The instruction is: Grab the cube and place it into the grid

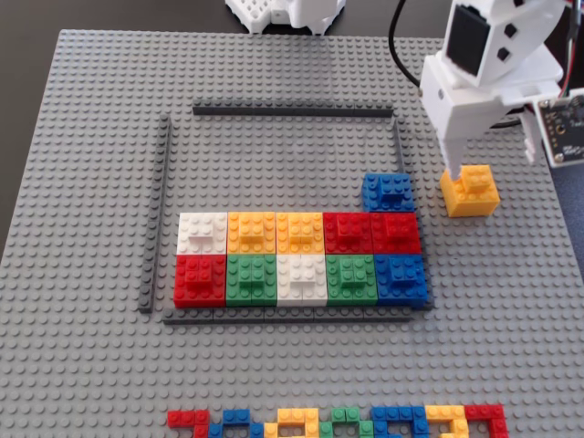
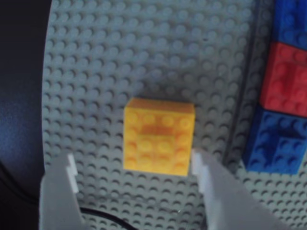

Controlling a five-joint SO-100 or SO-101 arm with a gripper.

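A yellow cube sits on the grey studded baseplate, just right of the grid's right rail. In the wrist view the yellow cube lies just ahead of my gripper, which is open and empty; the right fingertip is close to the cube's corner, the left fingertip stands well apart from it. In the fixed view the white gripper hangs right above the cube. The grid, framed by dark rails, holds two rows of coloured cubes and a blue cube above them.
A row of loose coloured bricks lies at the baseplate's front edge. A white arm base stands at the back. A black cable runs under the gripper. The baseplate's right edge is near the cube.
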